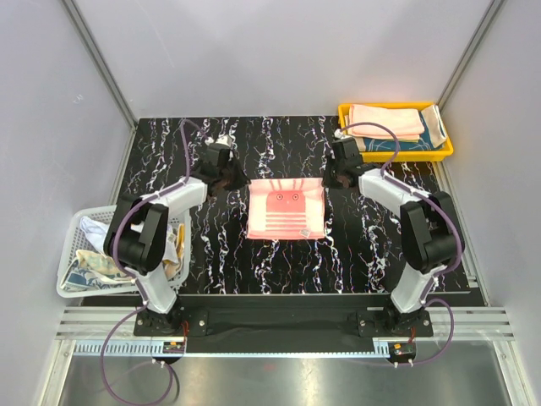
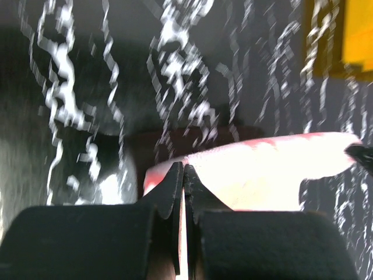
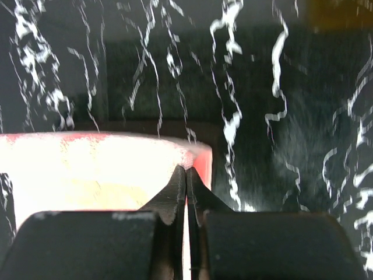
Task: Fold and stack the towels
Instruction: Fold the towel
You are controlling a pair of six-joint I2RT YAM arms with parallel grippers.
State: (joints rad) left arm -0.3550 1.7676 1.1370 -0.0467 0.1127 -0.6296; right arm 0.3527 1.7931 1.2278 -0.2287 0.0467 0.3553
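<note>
A pink towel (image 1: 286,211) with red stripes and a red figure lies spread in the middle of the black marbled table. My left gripper (image 1: 230,180) is shut on its far left corner. My right gripper (image 1: 333,178) is shut on its far right corner. In the left wrist view the gripper (image 2: 183,170) pinches the towel's edge (image 2: 262,169), which looks overexposed white-pink. In the right wrist view the gripper (image 3: 186,172) pinches the other corner of the towel (image 3: 87,169). Folded towels, a beige-pink one (image 1: 386,121) on a navy one (image 1: 406,145), lie in the yellow tray.
The yellow tray (image 1: 396,156) stands at the far right of the table and shows in the left wrist view (image 2: 355,35). A white mesh basket (image 1: 73,291) at the near left holds crumpled towels (image 1: 93,264). Grey walls enclose the table.
</note>
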